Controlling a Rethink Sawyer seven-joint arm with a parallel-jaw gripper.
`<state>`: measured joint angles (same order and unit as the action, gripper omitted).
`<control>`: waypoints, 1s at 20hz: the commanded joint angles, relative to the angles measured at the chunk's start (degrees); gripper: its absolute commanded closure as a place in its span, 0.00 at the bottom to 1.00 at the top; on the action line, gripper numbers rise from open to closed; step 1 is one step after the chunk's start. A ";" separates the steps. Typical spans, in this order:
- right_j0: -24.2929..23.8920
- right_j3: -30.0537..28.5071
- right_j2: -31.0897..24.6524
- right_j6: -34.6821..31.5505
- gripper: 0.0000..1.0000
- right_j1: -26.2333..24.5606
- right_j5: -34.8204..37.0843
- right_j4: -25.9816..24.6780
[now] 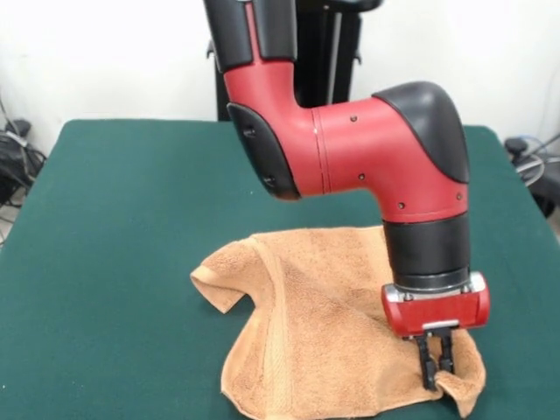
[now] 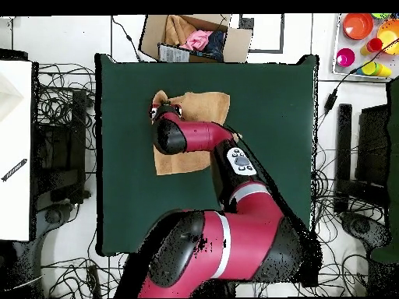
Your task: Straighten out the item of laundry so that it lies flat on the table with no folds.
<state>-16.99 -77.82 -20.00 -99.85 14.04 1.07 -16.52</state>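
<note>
On table: towel, one corner folded over; tool clamped on raised fold at near corner, apparently placed to draw that corner outward and flat.

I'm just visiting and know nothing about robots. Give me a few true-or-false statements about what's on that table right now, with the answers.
1. The towel lies perfectly flat. False: one corner is folded over and the cloth is rumpled.
2. The gripper is down at a corner of the towel. True.
3. The table is dark green. True.
4. The towel is blue. False: it is orange-tan.
5. A cardboard box sits on the table. False: it stands off the table, beyond its edge.
</note>
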 commanded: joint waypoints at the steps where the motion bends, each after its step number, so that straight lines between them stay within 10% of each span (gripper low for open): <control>1: -0.25 -6.18 3.60 -12.57 1.00 -1.27 2.12 3.74; 12: 2.77 -21.09 2.88 -17.85 1.00 7.74 3.13 13.04; 20: 2.66 -22.28 0.91 -15.20 1.00 4.63 -0.07 14.93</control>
<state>-15.15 -94.12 -18.42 -100.66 21.19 1.03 -4.77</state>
